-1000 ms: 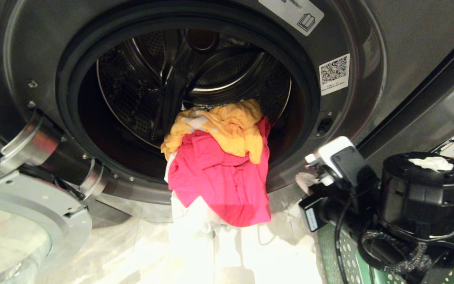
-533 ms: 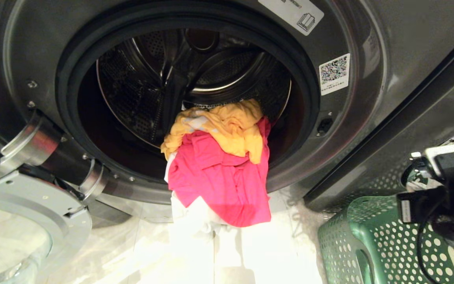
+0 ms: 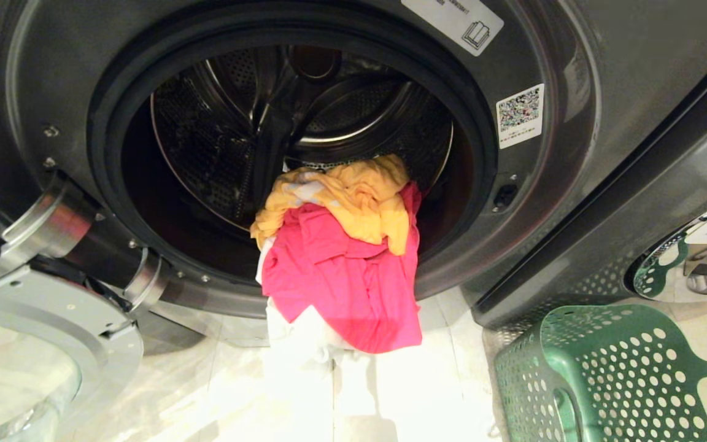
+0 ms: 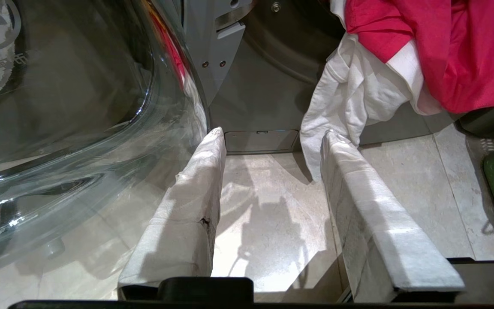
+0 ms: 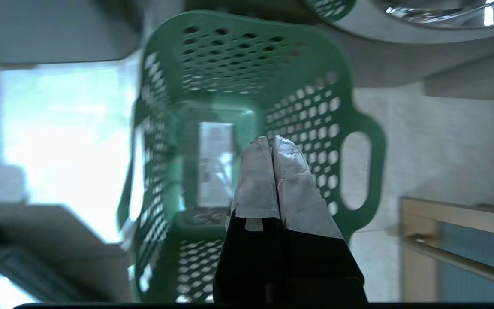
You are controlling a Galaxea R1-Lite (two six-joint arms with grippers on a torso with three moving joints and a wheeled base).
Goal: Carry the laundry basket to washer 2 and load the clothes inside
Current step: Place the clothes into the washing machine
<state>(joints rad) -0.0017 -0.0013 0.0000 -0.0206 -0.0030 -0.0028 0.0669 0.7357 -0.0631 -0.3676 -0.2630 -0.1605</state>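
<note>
While the clothes are spilling from the open washer drum, the right gripper is hovering pinched together over the empty laundry basket; left gripper is idling with fingers parted

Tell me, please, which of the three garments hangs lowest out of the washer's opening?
The white garment: it dangles below the door rim toward the floor, under the pink-red garment, while the yellow-orange garment sits on top, at the drum's mouth.
</note>
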